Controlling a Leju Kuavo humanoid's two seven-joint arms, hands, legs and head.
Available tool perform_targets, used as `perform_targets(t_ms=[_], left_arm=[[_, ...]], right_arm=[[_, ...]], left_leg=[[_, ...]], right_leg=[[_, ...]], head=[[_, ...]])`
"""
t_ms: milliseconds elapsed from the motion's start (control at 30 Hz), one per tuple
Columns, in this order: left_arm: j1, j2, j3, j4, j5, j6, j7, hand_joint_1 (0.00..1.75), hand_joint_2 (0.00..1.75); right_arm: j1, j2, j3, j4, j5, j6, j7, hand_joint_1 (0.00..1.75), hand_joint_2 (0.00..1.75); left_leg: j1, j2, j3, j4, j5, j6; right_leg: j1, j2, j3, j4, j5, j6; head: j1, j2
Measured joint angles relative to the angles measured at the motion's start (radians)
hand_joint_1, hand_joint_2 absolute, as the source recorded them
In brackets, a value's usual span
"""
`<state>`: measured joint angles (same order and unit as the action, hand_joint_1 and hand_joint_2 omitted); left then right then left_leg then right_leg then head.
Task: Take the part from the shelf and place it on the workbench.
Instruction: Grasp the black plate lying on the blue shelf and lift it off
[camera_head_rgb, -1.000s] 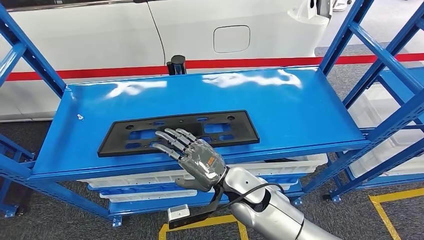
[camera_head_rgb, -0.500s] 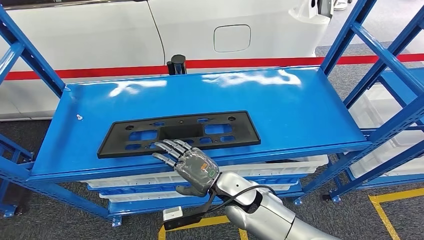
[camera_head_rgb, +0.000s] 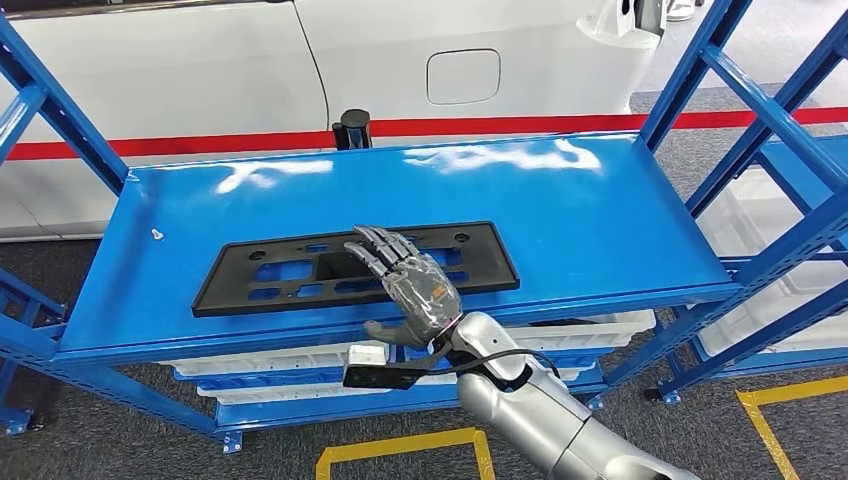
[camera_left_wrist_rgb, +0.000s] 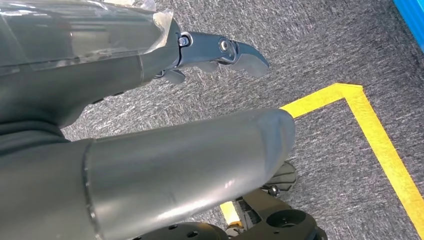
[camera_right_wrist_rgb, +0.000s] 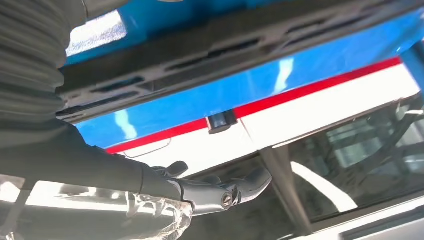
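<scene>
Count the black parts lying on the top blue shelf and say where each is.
1. A flat black part lies along the front half of the blue shelf, left of centre, under the right hand's fingers. None seems hidden.

I read this as an auto-assembly workshop: blue steel racking (camera_head_rgb: 420, 190) with white bins (camera_head_rgb: 590, 330) beneath, a white car body (camera_head_rgb: 330, 60) behind, yellow floor tape (camera_head_rgb: 400, 445) on grey carpet.

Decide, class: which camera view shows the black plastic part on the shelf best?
The head view: the whole black part lies flat on the blue shelf, the right hand over its near edge. The right wrist view shows a slanted strip of it. The left wrist view faces floor.
</scene>
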<state>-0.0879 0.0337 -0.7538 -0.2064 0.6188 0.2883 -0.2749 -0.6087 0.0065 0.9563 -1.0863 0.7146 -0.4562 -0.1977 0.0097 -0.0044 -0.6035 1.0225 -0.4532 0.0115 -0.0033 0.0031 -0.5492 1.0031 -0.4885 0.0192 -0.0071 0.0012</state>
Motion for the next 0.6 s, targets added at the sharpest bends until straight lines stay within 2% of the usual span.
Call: perform_targets(t_ms=[233,600], left_arm=[[0.0,0.0,-0.001,0.0,-0.008,0.002,0.006,0.0,0.0],[-0.004,0.0,-0.002,0.0,-0.021,0.014,0.005,0.0,0.0]], right_arm=[[-0.001,0.003,-0.068,-0.004,-0.039,-0.039,0.0,0.0,1.75],[0.008,-0.005,-0.117,-0.013,0.008,-0.058,0.012,0.0,1.75]], left_leg=[[0.0,0.0,0.0,0.0,0.0,0.0],[0.0,0.001,0.0,0.0,0.0,0.0]], right_leg=[[0.0,0.0,0.0,0.0,0.0,0.0],[0.0,0.0,-0.001,0.0,0.0,0.0]], head=[[0.0,0.0],[0.0,0.0]])
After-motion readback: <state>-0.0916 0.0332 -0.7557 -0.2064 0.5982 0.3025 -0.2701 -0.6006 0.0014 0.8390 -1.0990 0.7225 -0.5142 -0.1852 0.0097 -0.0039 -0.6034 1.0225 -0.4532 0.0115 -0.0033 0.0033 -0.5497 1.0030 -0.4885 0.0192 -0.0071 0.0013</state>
